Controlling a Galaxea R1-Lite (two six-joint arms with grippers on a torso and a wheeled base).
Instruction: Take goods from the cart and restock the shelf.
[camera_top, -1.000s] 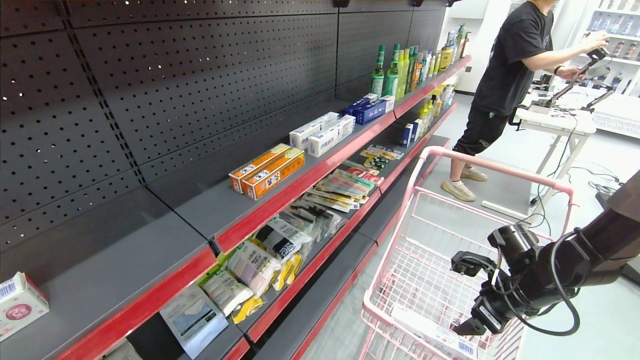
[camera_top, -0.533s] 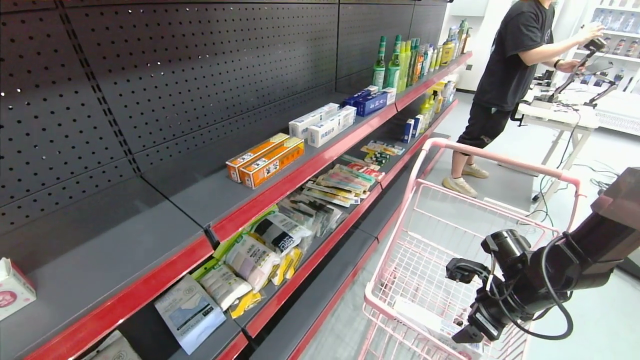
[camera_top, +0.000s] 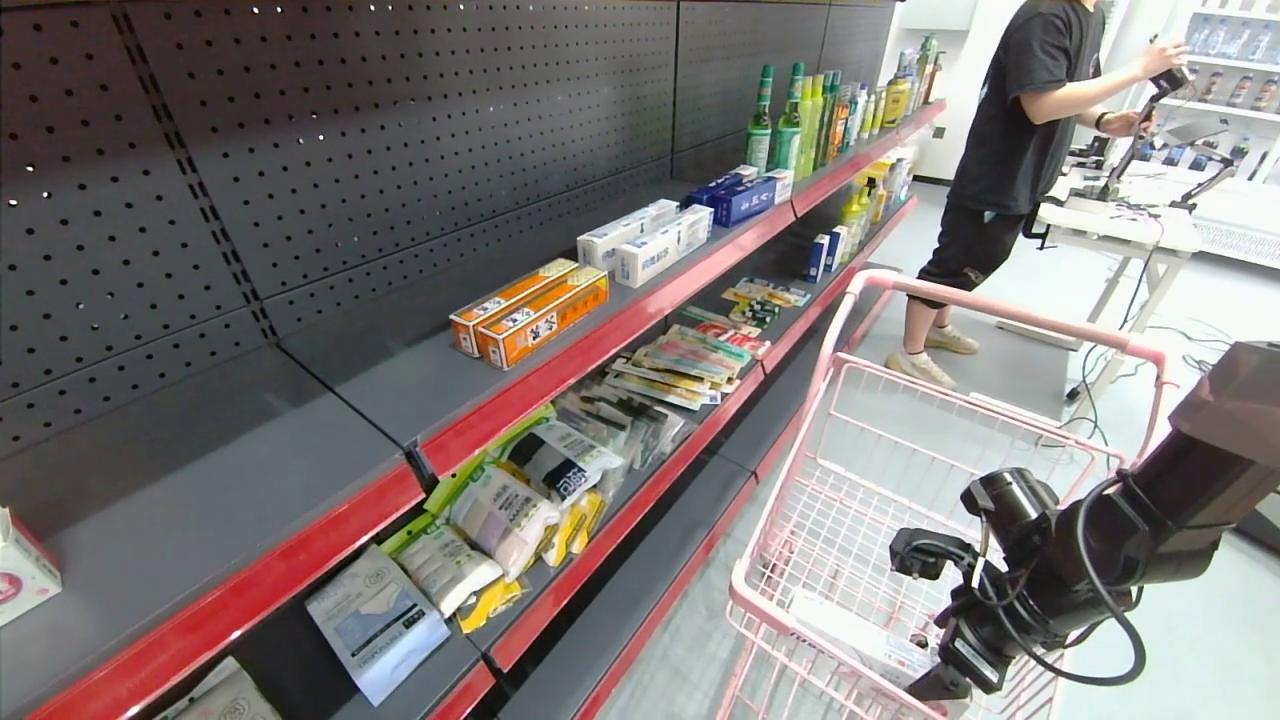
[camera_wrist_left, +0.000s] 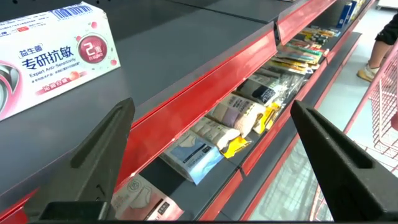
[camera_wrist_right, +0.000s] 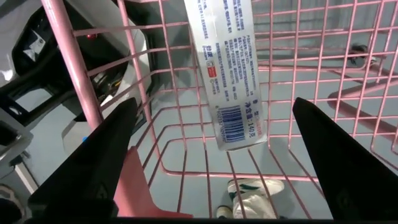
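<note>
The right gripper (camera_top: 938, 686) is hanging down inside the pink cart (camera_top: 990, 310), at the corner nearest the robot. Its two fingers are standing wide apart and are holding nothing. A long box (camera_wrist_right: 227, 68) is lying flat on the wire floor of the cart (camera_wrist_right: 93, 74). From the wrist, the right gripper (camera_wrist_right: 212, 109) is pointing at the barcode end of this box, with one finger showing on each side. I cannot tell if it is touching the box. From the head view, the long box (camera_top: 860, 640) is lying just beside the gripper.

The left gripper (camera_wrist_left: 211, 106) is hovering by the top shelf (camera_wrist_left: 186, 50), and its fingers are wide apart too, with nothing between them. A small box (camera_wrist_left: 50, 56), white and pink, is standing on the shelf near it.

Farther along the shelf (camera_top: 400, 390), orange boxes (camera_top: 530, 320), white boxes (camera_top: 645, 250), blue boxes (camera_top: 745, 195) and bottles (camera_top: 800, 120) are sitting in a row. Bags (camera_top: 500, 510) are lying on the lower shelf (camera_top: 640, 505).
</note>
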